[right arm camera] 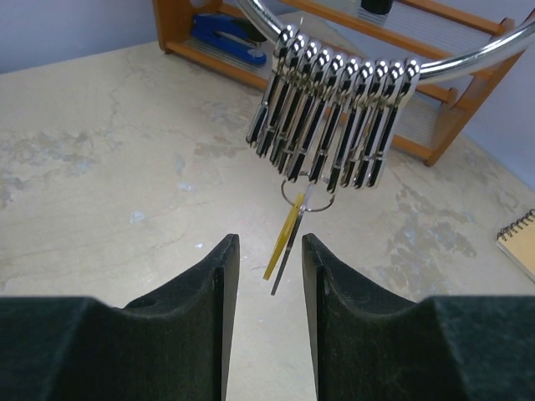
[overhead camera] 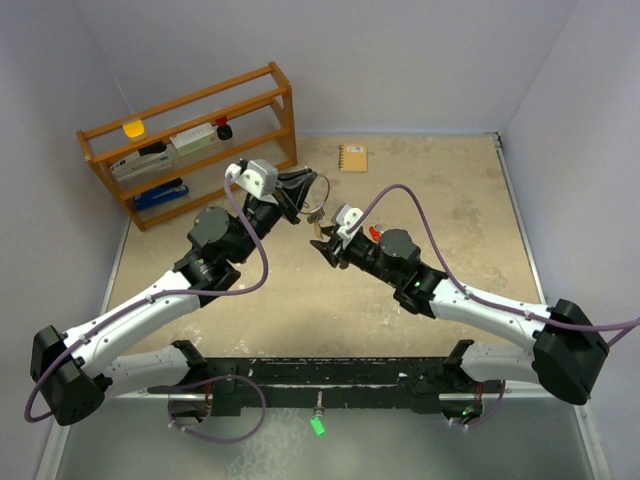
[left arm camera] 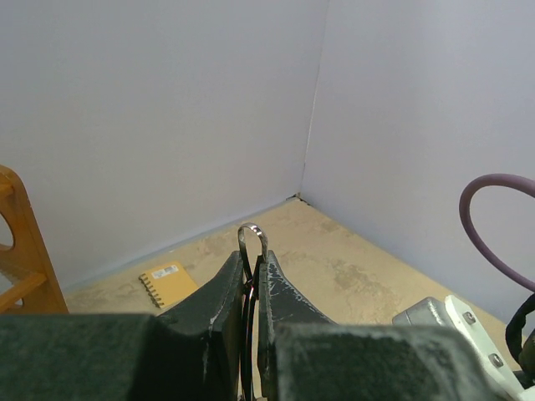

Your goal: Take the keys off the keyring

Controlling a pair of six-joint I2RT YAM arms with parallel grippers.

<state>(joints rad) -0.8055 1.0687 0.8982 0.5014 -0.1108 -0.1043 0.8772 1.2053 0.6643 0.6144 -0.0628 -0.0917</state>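
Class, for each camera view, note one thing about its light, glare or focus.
Top external: soft even light, faint shadows on the table. Left wrist: near jaws dark and slightly blurred; keyring top catches a small highlight. Right wrist: bright glare streaks on the silver keys.

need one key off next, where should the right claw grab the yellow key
Pinch the yellow key by its free lower half, across its flat faces. It hangs edge-on below the silver keys, between the fingers of the open right claw, so come straight forward.
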